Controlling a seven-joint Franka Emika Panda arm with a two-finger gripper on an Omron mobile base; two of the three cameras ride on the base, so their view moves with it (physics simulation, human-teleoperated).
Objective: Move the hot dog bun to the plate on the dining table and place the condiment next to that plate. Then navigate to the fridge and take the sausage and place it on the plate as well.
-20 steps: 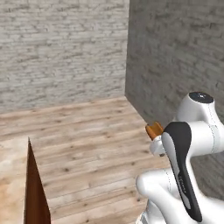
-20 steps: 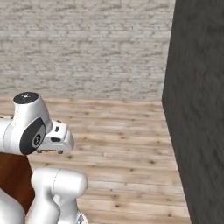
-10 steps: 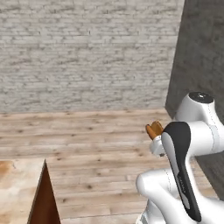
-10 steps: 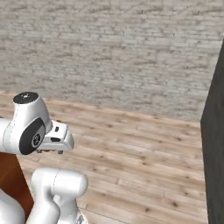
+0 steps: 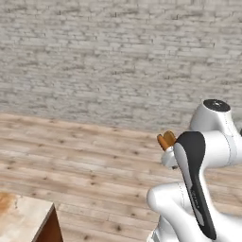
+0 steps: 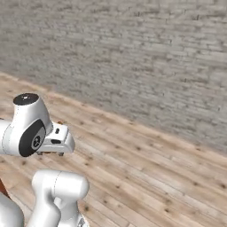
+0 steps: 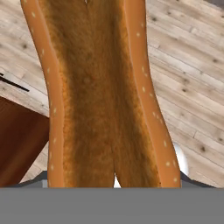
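Bun [image 7: 98, 96] is grasped in the hand [image 5: 166, 142], carried above the wooden floor [image 6: 146, 173], counter [image 5: 21, 220] corner at 7 o'clock. Judged light, soft, crushable (gentle pressure advised); grip across its middle seems sound.

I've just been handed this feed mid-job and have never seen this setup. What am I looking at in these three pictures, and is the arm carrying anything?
The white machine is a robot arm on a base that can drive. Two pictures come from cameras on that base, one behind the arm to its left, one to its right. Both look across a wooden floor to a grey brick wall. The third comes from a camera on the hand, looking along the gripper. The orange-tan thing close to its lens is the hot dog bun, held in the gripper; its end pokes out by the arm in the left view. A corner of the dining table shows at lower left of the left view.
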